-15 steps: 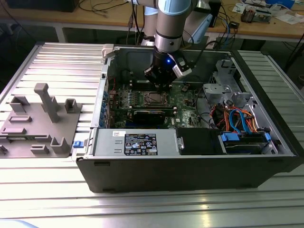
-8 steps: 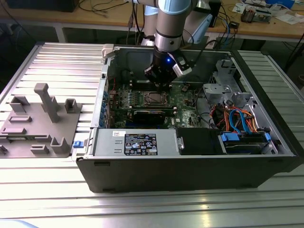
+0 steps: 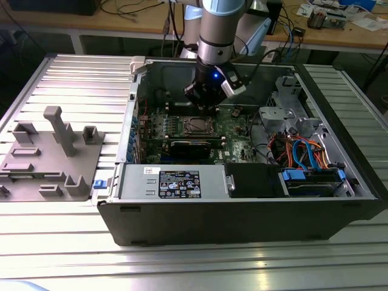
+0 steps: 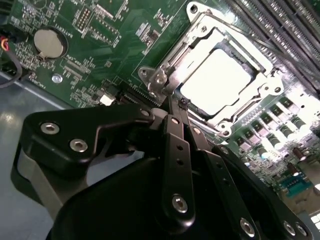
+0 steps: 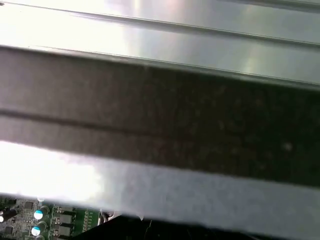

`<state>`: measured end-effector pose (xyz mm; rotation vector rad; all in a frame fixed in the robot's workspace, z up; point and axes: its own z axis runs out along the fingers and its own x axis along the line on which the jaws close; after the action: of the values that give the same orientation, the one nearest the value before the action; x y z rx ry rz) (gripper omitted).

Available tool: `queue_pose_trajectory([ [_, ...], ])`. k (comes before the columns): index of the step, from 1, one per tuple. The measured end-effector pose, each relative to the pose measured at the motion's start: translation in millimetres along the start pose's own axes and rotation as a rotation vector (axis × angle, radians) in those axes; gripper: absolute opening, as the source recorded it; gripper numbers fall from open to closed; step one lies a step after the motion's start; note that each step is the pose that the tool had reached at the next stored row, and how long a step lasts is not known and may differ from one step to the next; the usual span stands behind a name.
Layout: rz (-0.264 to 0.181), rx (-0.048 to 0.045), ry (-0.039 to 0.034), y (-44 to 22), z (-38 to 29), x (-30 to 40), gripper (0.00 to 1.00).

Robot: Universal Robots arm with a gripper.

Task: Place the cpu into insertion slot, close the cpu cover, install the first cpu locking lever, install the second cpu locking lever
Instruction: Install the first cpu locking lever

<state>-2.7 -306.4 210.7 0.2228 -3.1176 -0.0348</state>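
Note:
The cpu (image 4: pixel 215 80) lies flat in the insertion slot (image 4: pixel 232 120), its silvery top glaring under the light. The cpu cover (image 4: pixel 187 47) lies down around it as a thin metal frame. In the second wrist view my gripper (image 4: pixel 172 106) is shut, its black fingers (image 4: pixel 177 150) pressed together with nothing visible between them. The tips sit right at the socket's corner bracket (image 4: pixel 156 80). In the exterior view the gripper (image 3: pixel 205 104) hangs inside the open computer case, just behind the socket (image 3: pixel 197 126) on the green board (image 3: pixel 233 124).
A labelled power supply (image 3: pixel 182 182) and a drive bay with blue and orange cables (image 3: pixel 303 151) fill the case front. Memory slots (image 4: pixel 280 25) run beside the socket, and a coin battery (image 4: pixel 49 42) sits on the board. A grey fixture (image 3: pixel 51 151) stands on the slatted table. The dark case wall (image 5: pixel 160 115) crosses the first wrist view.

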Motion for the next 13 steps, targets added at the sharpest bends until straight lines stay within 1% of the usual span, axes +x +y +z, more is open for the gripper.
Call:
queue_pose_trajectory([
  [4,0.0,0.0006,0.0001,-6.6,-0.1,0.9,0.11],
  [6,0.0,0.0036,0.0005,-9.6,-0.2,1.4,0.11],
  [7,0.0,0.0085,0.0012,-11.7,-0.3,1.7,0.11],
  [9,0.001,0.0359,0.0052,-16.5,-0.4,2.4,0.11],
  [10,0.001,0.0443,0.0064,-17.6,-0.4,2.6,0.11],
  [11,0.001,0.0512,0.0073,-18.4,-0.4,2.7,0.11],
  [12,0.001,0.0553,0.008,-19.5,-0.4,2.8,0.11],
  [13,0.001,0.0551,0.0079,-20.0,-0.4,2.8,0.11],
])
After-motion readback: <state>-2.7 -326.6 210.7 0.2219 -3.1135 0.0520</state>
